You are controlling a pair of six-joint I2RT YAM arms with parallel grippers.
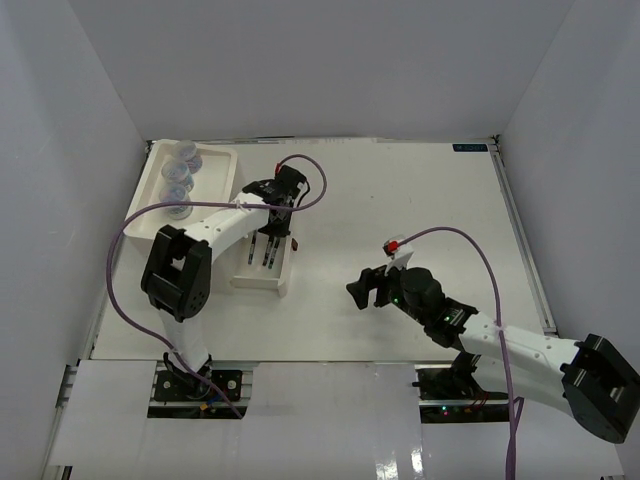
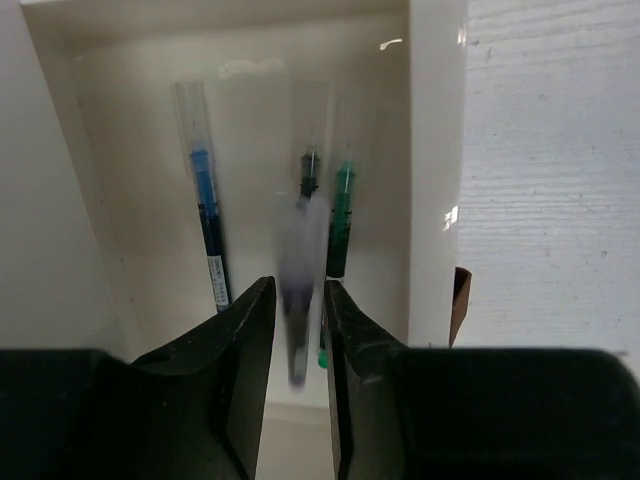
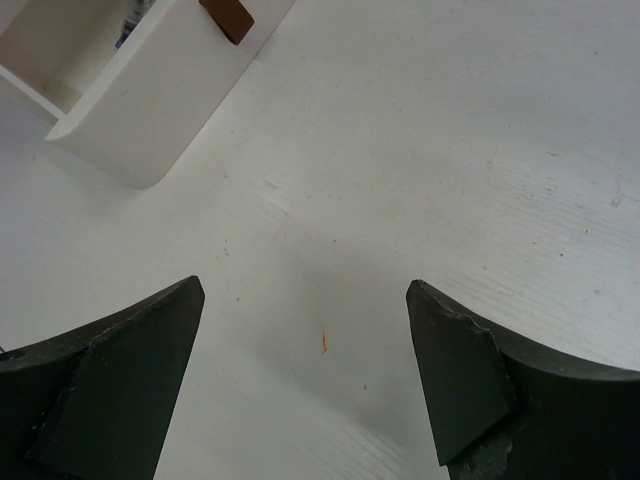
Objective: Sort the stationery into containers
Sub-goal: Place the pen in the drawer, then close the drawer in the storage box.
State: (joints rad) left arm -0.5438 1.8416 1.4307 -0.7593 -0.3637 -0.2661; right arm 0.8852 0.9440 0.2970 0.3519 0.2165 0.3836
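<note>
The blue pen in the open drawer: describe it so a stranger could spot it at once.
Find the white box unit at the table's far left; its drawer stands pulled out beneath the left gripper. Of the pens lying inside, the blue pen lies farthest from the knobbed front, its clear barrel showing blue ink, unlike the green pen nearer the knob.

Left claw (image 2: 298,295) narrowly parted, arm extended forward, right claw (image 3: 305,290) spread wide
</note>
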